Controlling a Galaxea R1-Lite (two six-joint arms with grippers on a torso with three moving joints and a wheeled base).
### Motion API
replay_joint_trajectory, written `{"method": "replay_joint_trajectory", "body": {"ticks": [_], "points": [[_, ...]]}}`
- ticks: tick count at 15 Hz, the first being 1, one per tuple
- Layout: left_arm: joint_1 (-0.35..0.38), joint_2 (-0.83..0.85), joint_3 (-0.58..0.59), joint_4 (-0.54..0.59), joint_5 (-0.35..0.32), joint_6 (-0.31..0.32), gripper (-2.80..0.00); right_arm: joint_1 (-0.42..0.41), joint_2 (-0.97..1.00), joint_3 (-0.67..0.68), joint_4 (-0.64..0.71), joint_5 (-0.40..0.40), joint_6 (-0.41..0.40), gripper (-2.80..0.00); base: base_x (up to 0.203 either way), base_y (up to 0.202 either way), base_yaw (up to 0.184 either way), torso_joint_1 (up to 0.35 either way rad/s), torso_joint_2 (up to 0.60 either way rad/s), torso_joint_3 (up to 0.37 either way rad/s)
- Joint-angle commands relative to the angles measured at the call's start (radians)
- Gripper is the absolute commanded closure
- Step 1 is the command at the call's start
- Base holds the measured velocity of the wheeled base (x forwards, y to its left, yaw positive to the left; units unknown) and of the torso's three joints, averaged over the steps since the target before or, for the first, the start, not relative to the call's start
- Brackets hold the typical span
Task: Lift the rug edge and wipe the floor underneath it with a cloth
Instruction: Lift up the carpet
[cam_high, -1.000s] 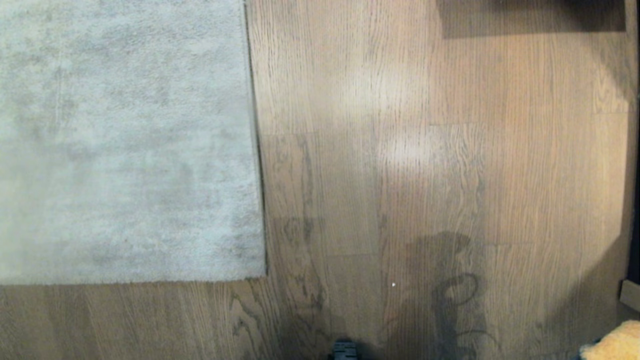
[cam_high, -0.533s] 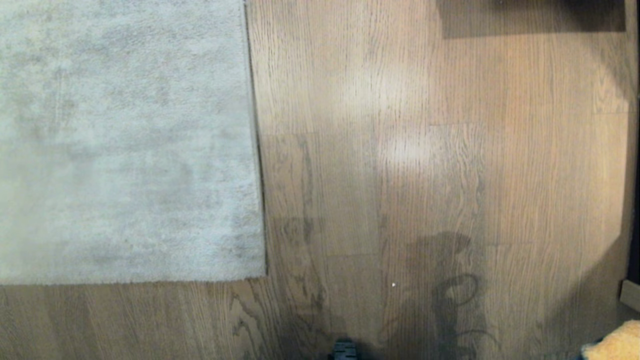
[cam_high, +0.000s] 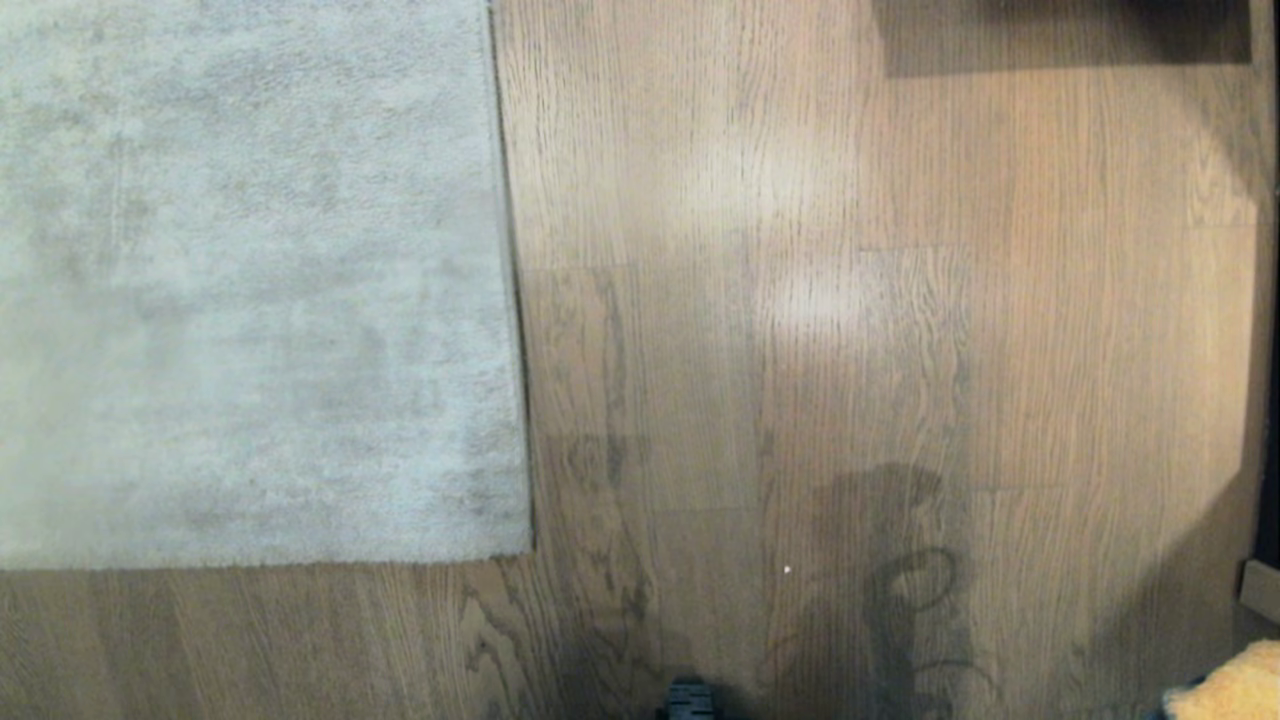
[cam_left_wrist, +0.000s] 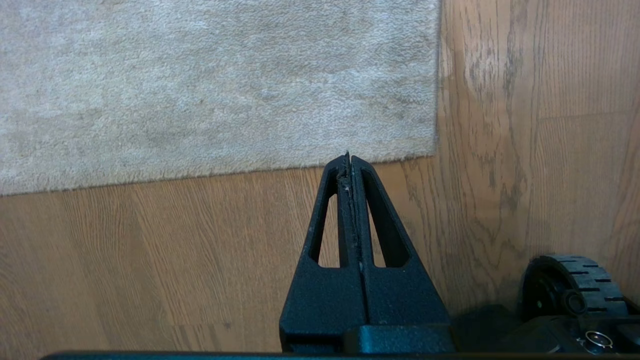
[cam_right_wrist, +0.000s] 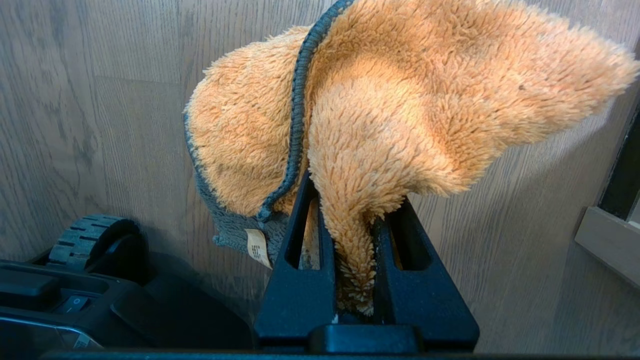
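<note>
Closest to me, my right gripper (cam_right_wrist: 350, 220) is pinched on the cloth (cam_right_wrist: 400, 110), a tuft of its orange pile squeezed between the jaws while the rest flops out over the fingertips, grey-edged and with a small tag hanging (in the head view only a fluffy corner (cam_high: 1235, 685) shows at the lower right). It looks light, soft and shapeless, so I judge it will drape and drag rather than push; pressing it flat should do the wiping better than the loose end would. My left gripper (cam_left_wrist: 350, 162) hangs over the floor (cam_left_wrist: 150, 260) with its fingers pressed together on nothing, tips pointing toward the rug edge (cam_left_wrist: 390, 157) near the corner, above it rather than touching as far as I can tell. Both arms sit low beside the base, whose wheel (cam_left_wrist: 570, 285) shows next to the left one. Farther out, the rug (cam_high: 250, 280) lies flat, its edge not yet lifted. I expect short pile on a limp backing: bendable, heavier than the cloth, easiest to take at the corner (cam_high: 525, 550), where a thin lip can be pinched and peeled up.
</note>
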Motion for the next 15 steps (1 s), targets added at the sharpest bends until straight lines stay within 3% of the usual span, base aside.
{"method": "replay_joint_trajectory", "body": {"ticks": [1, 15], "points": [[0.0, 0.0, 0.0, 0.0, 0.0, 0.0, 0.0, 0.0, 0.004, 0.0, 0.0, 0.001, -0.001, 0.0, 0.0, 0.0, 0.0, 0.0, 0.0, 0.0], [0.0, 0.0, 0.0, 0.0, 0.0, 0.0, 0.0, 0.0, 0.004, 0.0, 0.0, -0.001, -0.001, 0.0, 0.0, 0.0, 0.0, 0.0, 0.0, 0.0]]}}
